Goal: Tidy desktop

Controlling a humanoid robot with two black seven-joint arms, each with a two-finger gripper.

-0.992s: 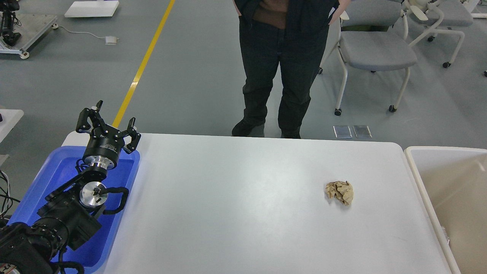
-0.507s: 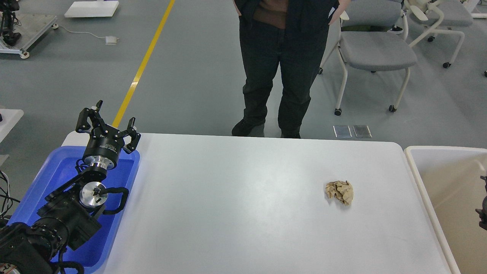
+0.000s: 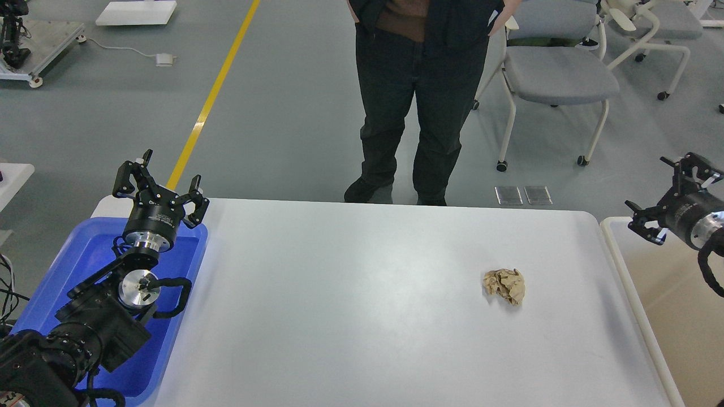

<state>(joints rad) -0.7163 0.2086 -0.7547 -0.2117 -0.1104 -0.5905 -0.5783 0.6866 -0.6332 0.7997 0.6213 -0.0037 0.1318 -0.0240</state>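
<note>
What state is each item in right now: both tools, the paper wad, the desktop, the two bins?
Left tool: open, empty, raised over the blue tray's far end.
Right tool: open, empty, above the beige bin's far edge.
Crumpled paper wad: lying loose on the desktop, ungripped.
Desktop: holds only the wad.
Blue tray: visible part bare, rest hidden by the arm.
Beige bin: open-topped, visible part bare.
</note>
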